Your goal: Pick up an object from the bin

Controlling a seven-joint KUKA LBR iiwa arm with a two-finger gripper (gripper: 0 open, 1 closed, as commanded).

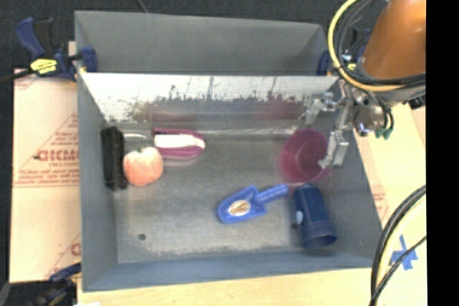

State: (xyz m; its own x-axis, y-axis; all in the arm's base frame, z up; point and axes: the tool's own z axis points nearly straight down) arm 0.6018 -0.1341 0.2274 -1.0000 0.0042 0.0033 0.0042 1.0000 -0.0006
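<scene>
Six loose things lie in the grey bin [186, 233], and the tool [336, 148] hangs at the right-hand rim of the pink cup [301, 158], which sits near the bin's right wall, with a dark blue cup [313, 218] lying just in front. I cannot tell whether the tool is spread or pressed together. It looks like the approach step, nothing lifted yet; the next move calls for straddling the cup's wall and closing firmly before rising.

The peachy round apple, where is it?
Camera view: the apple sits at the left of the grey bin, beside the black rectangular block, near a pinkish piece.
</scene>
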